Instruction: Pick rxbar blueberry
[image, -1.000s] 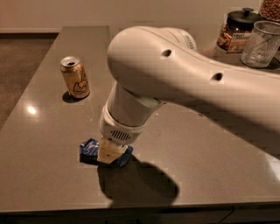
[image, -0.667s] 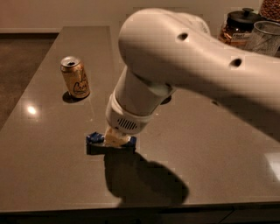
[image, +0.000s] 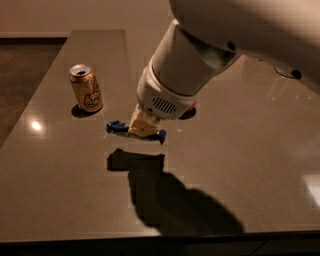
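One can (image: 86, 88) is seen upright on the desk (image: 60, 190), at about ten o'clock from the bar. One rxbar blueberry (image: 118, 128) is counted. It is held clenched across its middle by the single pincer (image: 145, 127), with its blue ends left showing at nine and three o'clock of the fingers. A second ago the bar was lying on the desk under the pincer. It is now raised clear of the surface, as is shown by its shadow (image: 135, 161), cast apart at six o'clock. The grasp is therefore judged to be made, and only a secure lift remains to be completed.
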